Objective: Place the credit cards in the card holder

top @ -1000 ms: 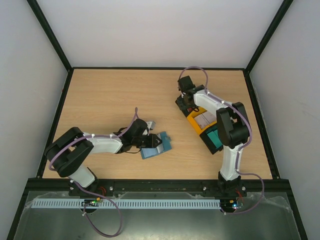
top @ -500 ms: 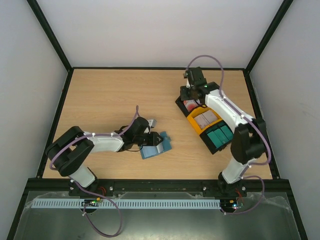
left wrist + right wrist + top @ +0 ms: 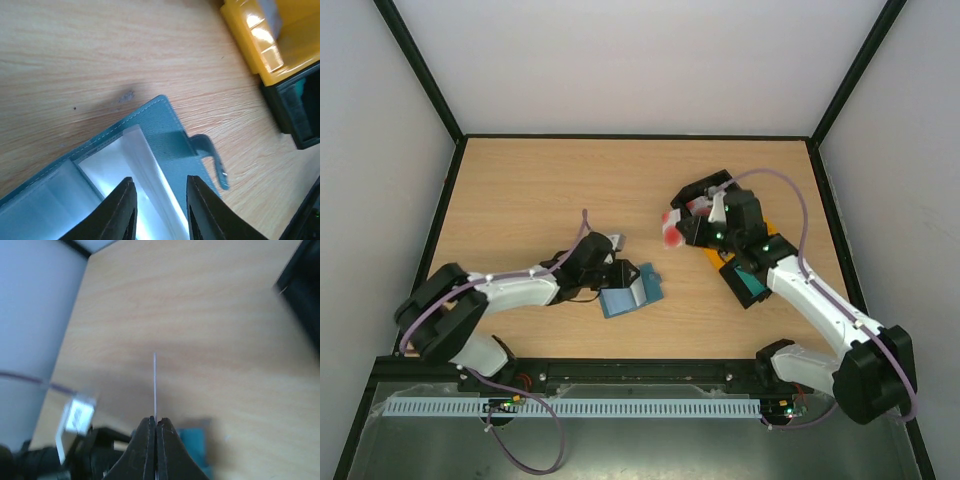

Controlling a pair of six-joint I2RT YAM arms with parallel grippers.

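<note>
- My left gripper point(image 3: 616, 277) is open over the pale inner flap of the card holder point(image 3: 628, 296), which lies open on the table point(image 3: 540, 190).
- My right gripper point(image 3: 686, 229) has its jaws pressed together on one credit card point(image 3: 671, 224).
- I see that card above the table, between the card holder and the bin tray point(image 3: 750, 282).

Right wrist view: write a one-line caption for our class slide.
Right gripper pinches a credit card edge-on over the wooden table, the teal card holder blurred below.
</note>
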